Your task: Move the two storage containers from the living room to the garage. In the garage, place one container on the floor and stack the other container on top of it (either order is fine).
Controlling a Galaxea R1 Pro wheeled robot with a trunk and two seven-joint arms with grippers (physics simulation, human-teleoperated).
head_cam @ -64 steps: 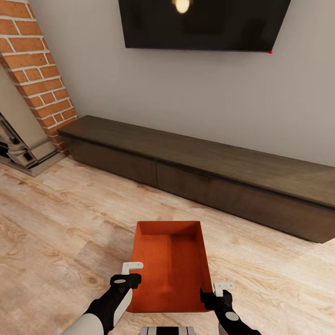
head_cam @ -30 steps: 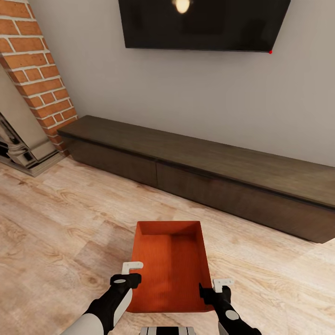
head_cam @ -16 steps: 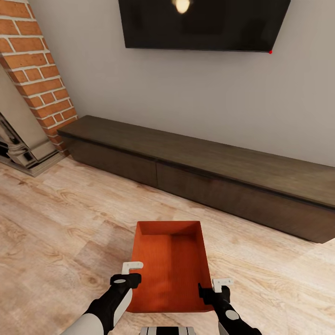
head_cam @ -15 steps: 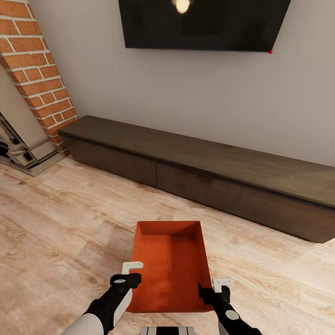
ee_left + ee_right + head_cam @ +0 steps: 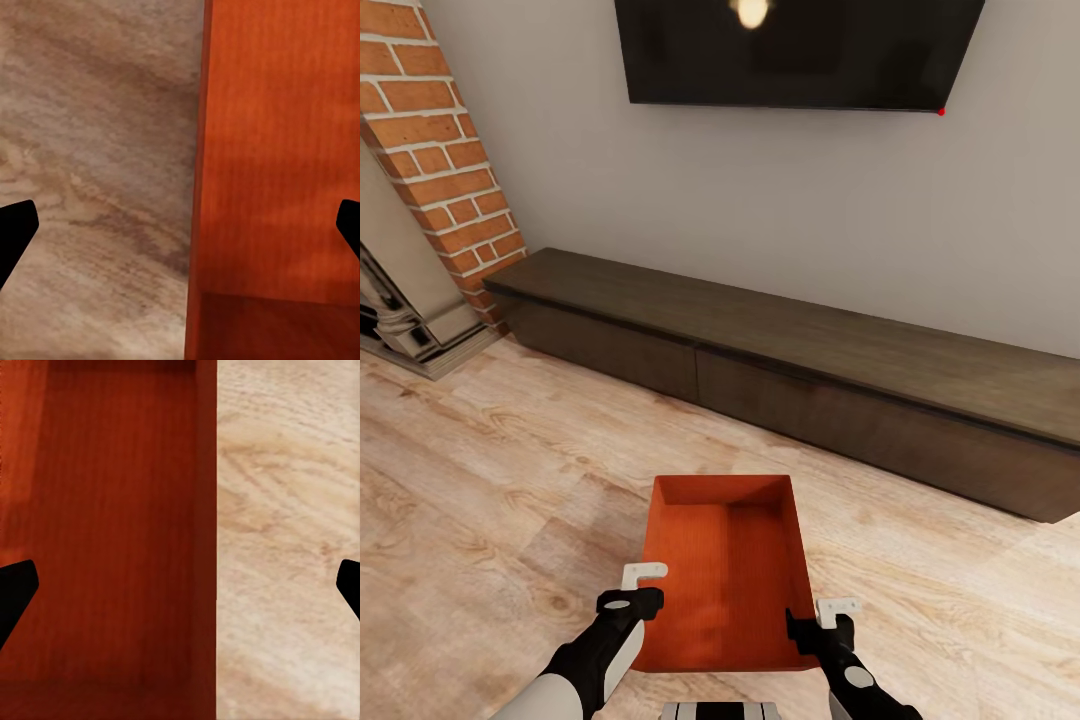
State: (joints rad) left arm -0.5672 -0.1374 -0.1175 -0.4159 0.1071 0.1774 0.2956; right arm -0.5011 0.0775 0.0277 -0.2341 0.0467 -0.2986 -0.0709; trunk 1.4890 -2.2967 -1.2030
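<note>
Head view, container: one orange-red storage container (image 5: 725, 570) sits on the light wood plank floor (image 5: 480, 480) of the living room, at 6 o'clock in the picture, open top up, its long sides running away from the robot.
Head view, left end effector: the left end effector (image 5: 644, 583) is at the container's left long wall near the close corner, about 7 o'clock; one white finger shows above the rim.
Head view, right end effector: the right end effector (image 5: 822, 618) is at the right long wall near the close corner, about 5 o'clock.
Head view, room: a long dark wood TV cabinet (image 5: 810, 390) runs against the grey wall beyond the container, a black TV (image 5: 790, 50) hangs at 12 o'clock, and a red brick fireplace (image 5: 440, 170) stands at 10 o'clock.
Left wrist view: the left end effector (image 5: 180, 229) is spread wide, its dark fingertips (image 5: 13, 232) at opposite edges, straddling the container's wall (image 5: 196, 187), with ribbed interior on one side and plank floor on the other.
Right wrist view: the right end effector (image 5: 180, 585) is likewise spread wide, fingertips (image 5: 15, 589) far apart, astride the other wall (image 5: 206, 540); neither pinches anything.
</note>
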